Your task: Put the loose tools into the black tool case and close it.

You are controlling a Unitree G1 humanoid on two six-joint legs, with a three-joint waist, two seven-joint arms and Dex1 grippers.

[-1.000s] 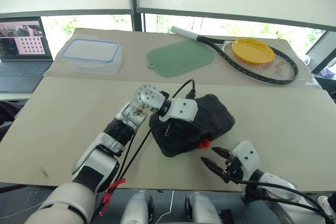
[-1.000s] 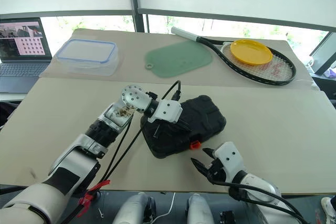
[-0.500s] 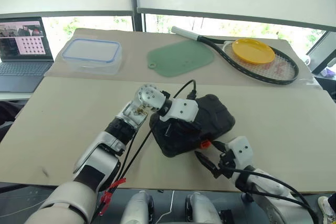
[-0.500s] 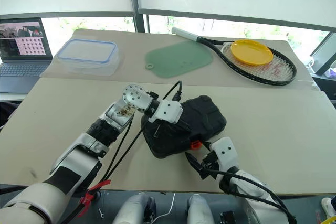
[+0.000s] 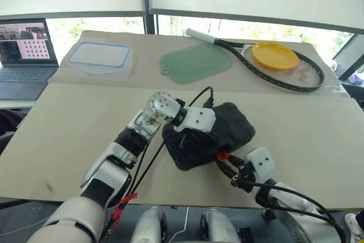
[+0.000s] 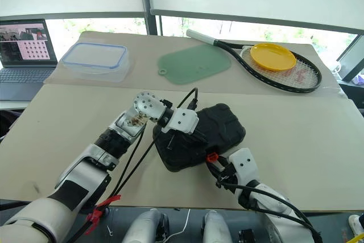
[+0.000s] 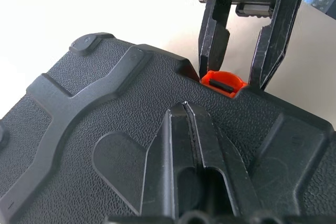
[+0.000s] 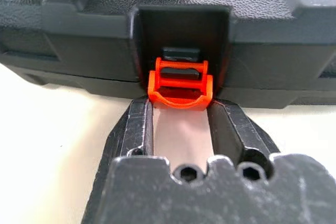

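Landmark: we place everything by the black tool case (image 5: 207, 135), which lies lid-down-shut on the near half of the table (image 5: 68, 123), slightly askew.

Orange latch (image 8: 180, 86): it sits in a recess on the case's near edge, towards our right arm; it looks unfastened, its loop hanging out and low.

Left gripper (image 5: 183, 138): its fingers are pressed together and empty, resting on the case lid and bearing down on it, as they did a second ago.

Right gripper (image 8: 180, 124): a second ago it stood wide and well short of the case's near edge; now it is up at that edge, narrowed, one finger on either side of the latch. We cannot tell whether the pads truly pinch the latch or only flank it.

Loose tools: we see none lying around the case, so we judge them already stowed inside.

Meaning for the task: we judge the packing done and the lid down; fastening the latch is what remains, and the right gripper's approach is the start of that.

Risk: we reckon the case may slide away from a push on the latch unless the left gripper pins it.

Beyond the case, far side of the table: clear food box (image 5: 100, 60), green mat (image 5: 196, 62), racket (image 5: 273, 64) carrying a yellow plate (image 5: 274, 55); laptop (image 5: 25, 55) off to the left.
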